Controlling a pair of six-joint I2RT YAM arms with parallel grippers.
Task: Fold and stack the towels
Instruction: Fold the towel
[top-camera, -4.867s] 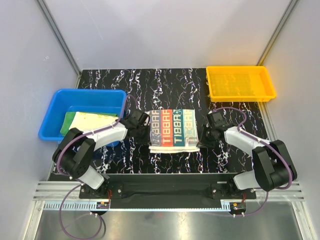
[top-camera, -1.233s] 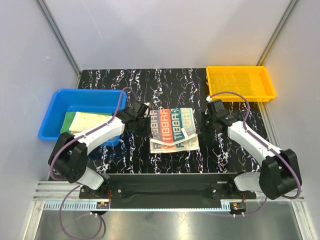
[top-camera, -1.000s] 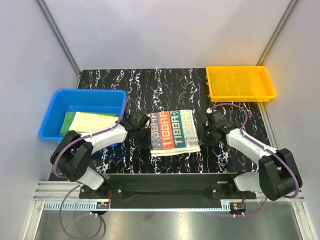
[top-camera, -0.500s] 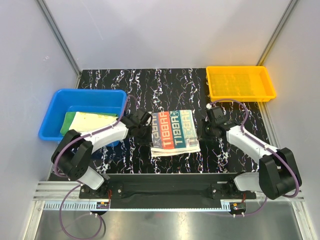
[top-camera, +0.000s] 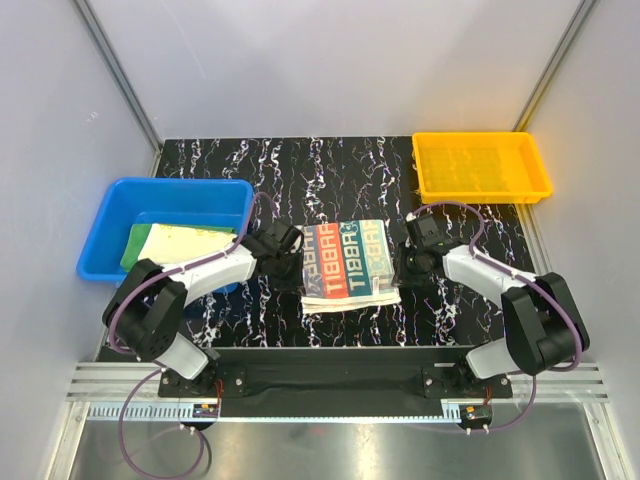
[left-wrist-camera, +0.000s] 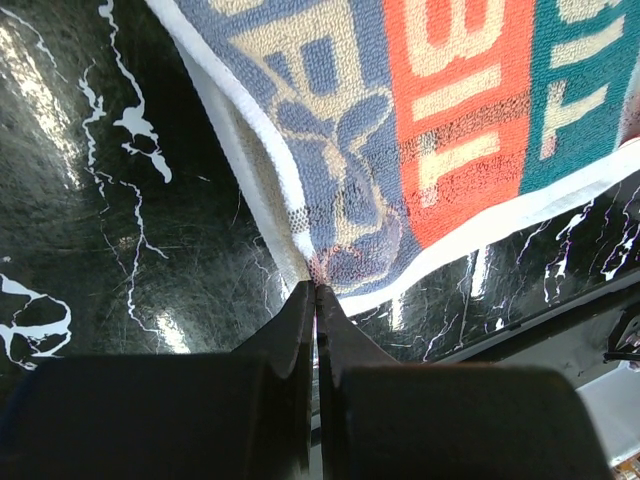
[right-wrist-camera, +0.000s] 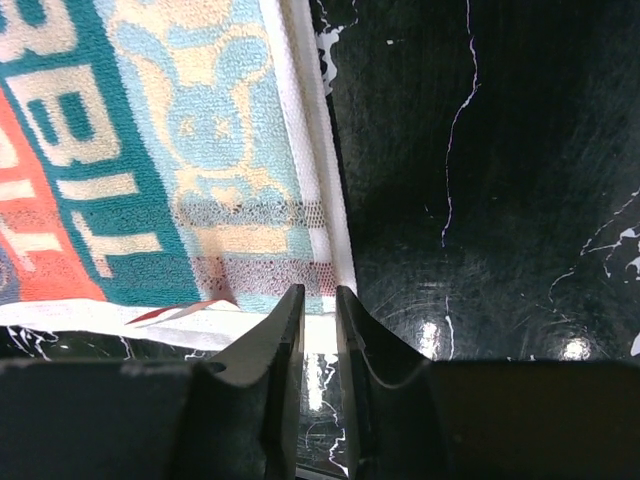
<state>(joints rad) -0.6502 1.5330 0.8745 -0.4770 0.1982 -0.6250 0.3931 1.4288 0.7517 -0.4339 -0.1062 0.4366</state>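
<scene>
The cream towel printed with "RABBIT" (top-camera: 345, 262) lies folded in the middle of the black marbled table. My left gripper (top-camera: 294, 256) sits at its left edge. In the left wrist view the towel (left-wrist-camera: 430, 120) rises to the left gripper (left-wrist-camera: 315, 287), which is shut on its near corner. My right gripper (top-camera: 401, 262) is at the towel's right edge. In the right wrist view the right gripper (right-wrist-camera: 318, 290) has its jaws slightly open at the towel's (right-wrist-camera: 150, 150) white hem, with the hem showing between them. A green towel (top-camera: 136, 247) and a pale yellow towel (top-camera: 190, 240) lie in the blue bin.
The blue bin (top-camera: 110, 215) stands at the left edge of the table, close to my left arm. An orange-yellow tray (top-camera: 483, 137) sits at the back right. Grey walls close in both sides and the back.
The right gripper has opened and let go of the towel's right edge, staying close to it. The towel lies flat as before. The left gripper has stayed shut in place.
</scene>
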